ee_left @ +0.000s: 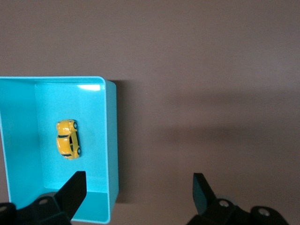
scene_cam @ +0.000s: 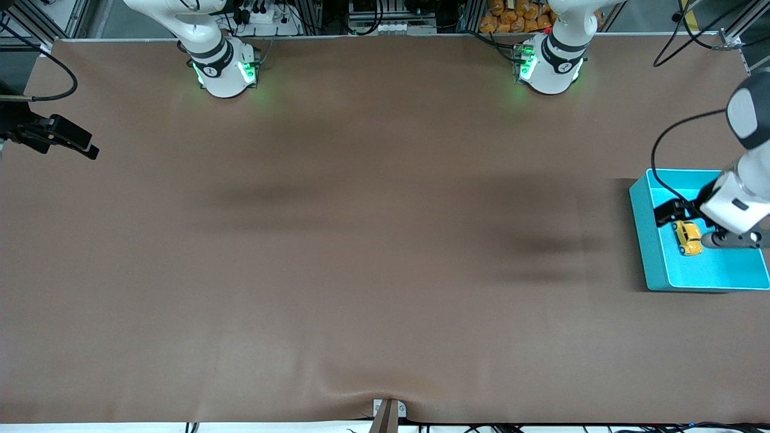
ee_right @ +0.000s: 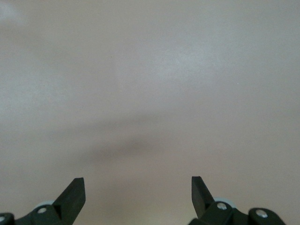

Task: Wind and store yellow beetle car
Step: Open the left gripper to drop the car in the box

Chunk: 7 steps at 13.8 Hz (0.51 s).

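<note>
Brown table point(scene_cam: 361, 240) carries a turquoise bin point(scene_cam: 652, 240) at the left arm's end. Yellow beetle car point(scene_cam: 687, 237) lies inside on the bin floor, on its wheels, clear of the walls. Left gripper point(ee_left: 138, 187) hangs above the bin, fingers point(ee_left: 75, 190) spread and released; the car sits free beneath them, untouched. Right gripper point(ee_right: 138, 187) waits over bare table, fingers spread, holding nothing.

Brown worktop point(scene_cam: 361, 240), smooth and matte, and sitting directly on it at the left arm's end, one turquoise bin point(scene_cam: 652, 252).
</note>
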Each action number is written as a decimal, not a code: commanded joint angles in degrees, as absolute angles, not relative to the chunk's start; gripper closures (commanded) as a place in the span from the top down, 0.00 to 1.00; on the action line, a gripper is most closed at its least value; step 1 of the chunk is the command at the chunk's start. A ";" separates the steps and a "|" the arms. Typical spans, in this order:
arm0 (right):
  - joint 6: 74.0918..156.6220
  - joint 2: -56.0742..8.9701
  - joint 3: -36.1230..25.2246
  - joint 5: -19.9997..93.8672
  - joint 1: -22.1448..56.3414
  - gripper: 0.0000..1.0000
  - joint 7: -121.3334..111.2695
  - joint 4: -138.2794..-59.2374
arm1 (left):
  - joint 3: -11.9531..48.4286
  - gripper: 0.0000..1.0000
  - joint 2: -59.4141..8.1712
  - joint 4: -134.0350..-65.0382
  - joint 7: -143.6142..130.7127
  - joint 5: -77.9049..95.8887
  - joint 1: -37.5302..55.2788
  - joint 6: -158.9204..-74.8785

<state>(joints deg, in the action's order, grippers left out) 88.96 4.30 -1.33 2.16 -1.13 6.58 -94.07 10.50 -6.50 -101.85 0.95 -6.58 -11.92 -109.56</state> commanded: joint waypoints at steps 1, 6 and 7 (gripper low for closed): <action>88.33 5.45 -0.88 1.49 -1.67 1.00 7.47 -94.57 | 5.02 1.00 -2.99 -99.07 -2.10 -4.49 -3.89 -102.16; 88.42 5.19 -0.88 1.49 -1.76 1.00 7.38 -93.87 | 1.16 1.00 -1.59 -88.09 -3.43 -1.14 2.53 -85.20; 88.50 5.19 -0.88 1.49 -1.76 1.00 7.38 -93.69 | 0.36 1.00 0.07 -87.98 -2.99 -1.14 3.59 -82.90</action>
